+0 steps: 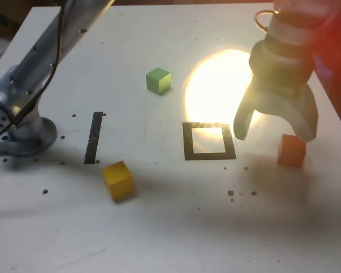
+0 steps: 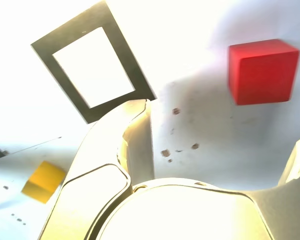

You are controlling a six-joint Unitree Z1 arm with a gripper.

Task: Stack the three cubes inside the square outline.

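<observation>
Orange-red cube (image 1: pixel 291 150) is sitting right of the empty outline (image 1: pixel 209 141) as your spread, empty gripper (image 1: pixel 275 129) is hovering above it; yellow cube (image 1: pixel 118 180) and green cube (image 1: pixel 158 80) are lying apart, nothing stacked.

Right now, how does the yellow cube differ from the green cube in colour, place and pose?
The yellow cube lies near the exterior view's front, below the dark strip; the green cube lies farther back, above and left of the square outline. The yellow cube looks tilted, the green cube sits flat. Both look the same size, lie outside the outline and are untouched.
</observation>
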